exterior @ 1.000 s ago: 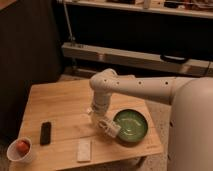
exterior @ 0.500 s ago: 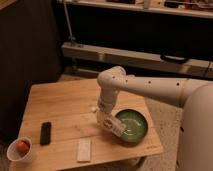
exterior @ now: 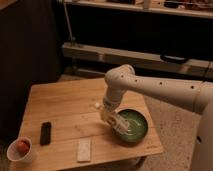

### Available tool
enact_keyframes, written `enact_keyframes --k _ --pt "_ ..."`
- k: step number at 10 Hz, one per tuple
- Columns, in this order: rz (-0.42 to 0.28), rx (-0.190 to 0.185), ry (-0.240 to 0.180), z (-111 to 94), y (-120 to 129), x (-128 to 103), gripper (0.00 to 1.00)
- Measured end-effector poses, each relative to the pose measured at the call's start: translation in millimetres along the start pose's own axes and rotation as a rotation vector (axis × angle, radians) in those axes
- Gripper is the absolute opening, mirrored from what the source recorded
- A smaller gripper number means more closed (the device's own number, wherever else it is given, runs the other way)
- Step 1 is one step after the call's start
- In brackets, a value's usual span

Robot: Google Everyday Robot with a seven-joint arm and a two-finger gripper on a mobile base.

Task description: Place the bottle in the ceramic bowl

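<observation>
The dark-green ceramic bowl sits on the wooden table near its right front corner. My gripper hangs from the white arm, just over the bowl's left rim. It is shut on the bottle, a small pale shape that pokes down and to the right over the inside of the bowl. The fingers hide most of the bottle.
A black rectangular device lies at the table's front left. A white cup with a red object in it stands at the front left corner. A flat white block lies near the front edge. A dark shelf unit stands behind the table.
The arm has swung right, carrying the bottle from beside the bowl to over its left rim. Nothing else on the table has moved.
</observation>
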Motion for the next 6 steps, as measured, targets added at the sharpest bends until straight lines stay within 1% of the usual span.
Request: enact_keyframes --k 1,3,4,5,6 --pt "0.012 -0.012 0.028 -11.9 7.2 -4.4 0.07" --pt "0.025 -0.022 0.054 -19.3 14.0 -4.4 0.07" --pt "0.040 -0.027 0.062 -21.4 19.5 -8.1 0.07" --pt "0.048 -0.017 0.065 -20.3 22.1 -12.8 0.07" --pt "0.058 -0.008 0.069 -15.7 23.9 -25.5 0.09"
